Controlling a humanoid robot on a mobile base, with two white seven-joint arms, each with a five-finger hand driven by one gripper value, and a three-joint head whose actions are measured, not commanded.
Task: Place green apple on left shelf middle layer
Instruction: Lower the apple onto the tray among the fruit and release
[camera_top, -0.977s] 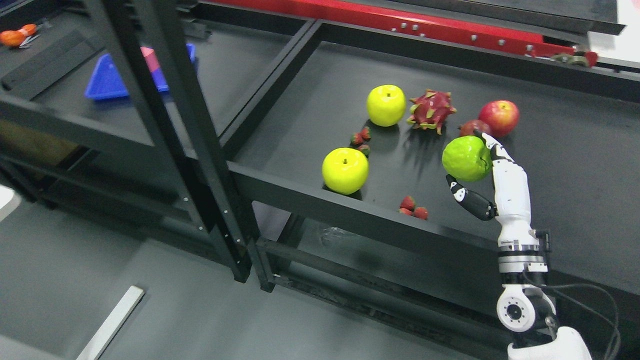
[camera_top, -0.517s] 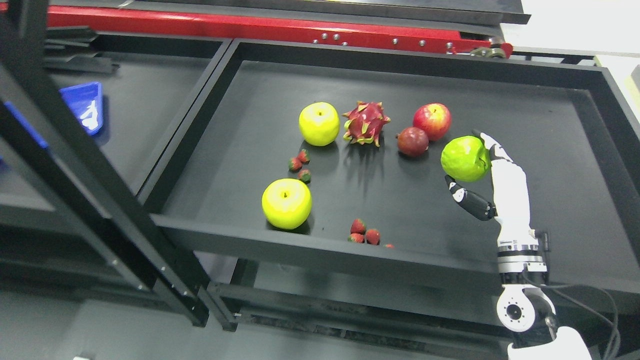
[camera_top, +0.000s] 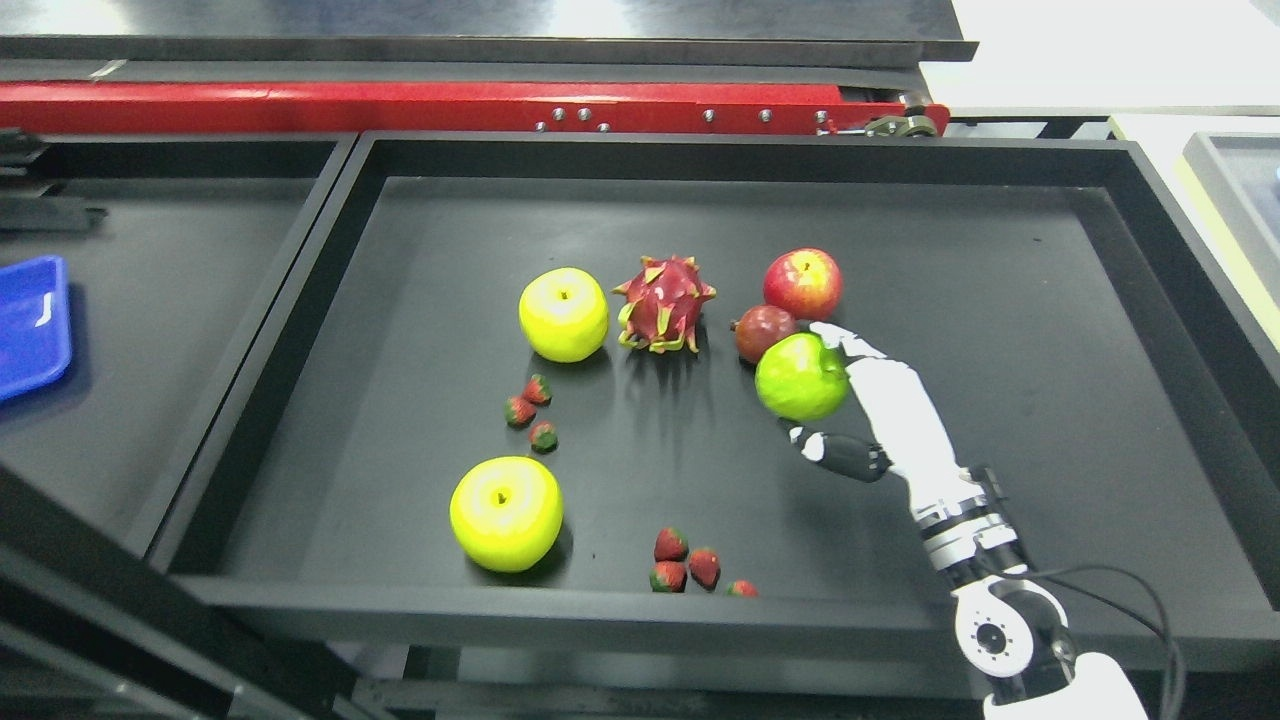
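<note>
A: Holding the round matte-green apple (camera_top: 801, 376) is the white-and-black right robot hand (camera_top: 868, 410), fingers curled behind it and the dark thumb tucked beneath, so it's clamped on the fruit, which looks lifted above the black shelf tray (camera_top: 1000, 270).

B: And which way does it need to go?

A: Left, I'd say. The apple sits at the hand's left side, the arm rising from the lower right, and the neighbouring black shelf deck with the blue plastic tray (camera_top: 30, 325) lies well off to the left.

B: Anything crowding it?

A: A dark red plum-like fruit (camera_top: 762, 330) just beside it, a red apple (camera_top: 802, 283) behind, a pink dragon fruit (camera_top: 664, 303) and two glossy yellow apples (camera_top: 563, 313) along the leftward path. No left hand in sight.
</note>
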